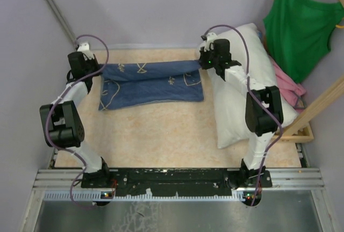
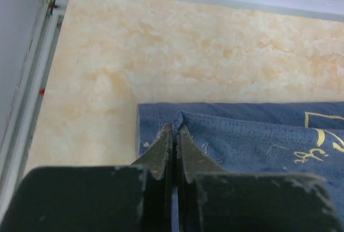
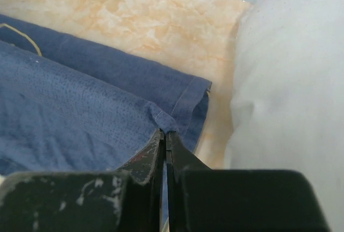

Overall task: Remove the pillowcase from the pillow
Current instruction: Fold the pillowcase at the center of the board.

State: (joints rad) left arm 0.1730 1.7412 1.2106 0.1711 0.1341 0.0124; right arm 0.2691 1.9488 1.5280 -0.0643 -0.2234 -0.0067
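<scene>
The blue pillowcase (image 1: 152, 83) is partly folded over across the far middle of the table, its held edge lifted, empty and apart from the pillow. The white pillow (image 1: 248, 87) lies bare at the right, partly under my right arm. My left gripper (image 1: 95, 69) is shut on the pillowcase's far left corner; the pinched cloth shows in the left wrist view (image 2: 176, 127). My right gripper (image 1: 203, 63) is shut on the pillowcase's far right corner, next to the pillow; the pinch shows in the right wrist view (image 3: 165, 131), with the pillow (image 3: 290, 98) just to its right.
A green tank top (image 1: 298, 25) hangs on a yellow hanger at the back right. A pink garment (image 1: 289, 84) lies behind the pillow by a wooden frame (image 1: 309, 115). Walls close in the left and far sides. The metal rail (image 1: 177, 178) runs along the near edge.
</scene>
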